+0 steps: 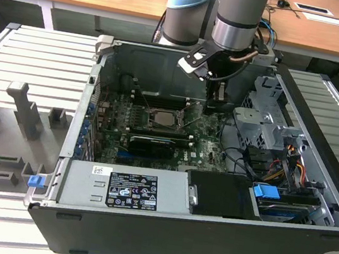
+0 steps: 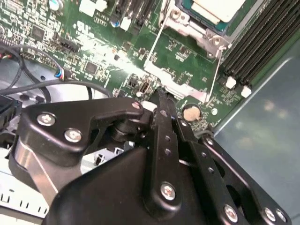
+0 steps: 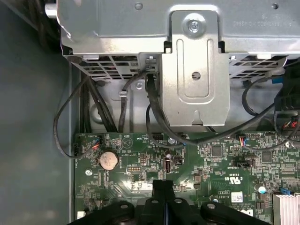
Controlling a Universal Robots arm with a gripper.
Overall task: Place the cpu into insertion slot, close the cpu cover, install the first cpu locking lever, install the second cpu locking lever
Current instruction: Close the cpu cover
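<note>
fingers (image 3: pixel 158 188): pressed together with nothing between them, as seen in both wrist views.
gripper (image 1: pixel 215 103): low inside the open computer case (image 1: pixel 203 244), close over the motherboard (image 3: pixel 220 180), to the exterior view's right of the socket.
cpu (image 2: pixel 216 8): seated in the insertion slot (image 2: pixel 180 80), its pale top showing, apart from the gripper.
cpu cover (image 2: pixel 186 24): silvery frame swung up off the chip; it looks open.
wire levers (image 2: pixel 156 43): thin rods running along the socket's sides; whether they are hooked down is hard to tell from this angle.
coin cell (image 3: pixel 108 160): round and silvery, on the board near the fingertips.
memory slots (image 2: pixel 262 42): long and black, beside the socket.
drive cage (image 3: pixel 194 70): grey metal bracket past the board's edge, with black cables (image 3: pixel 154 117) looping under it.
desk (image 1: pixel 27 54): ribbed and grey, carrying the case.
</note>
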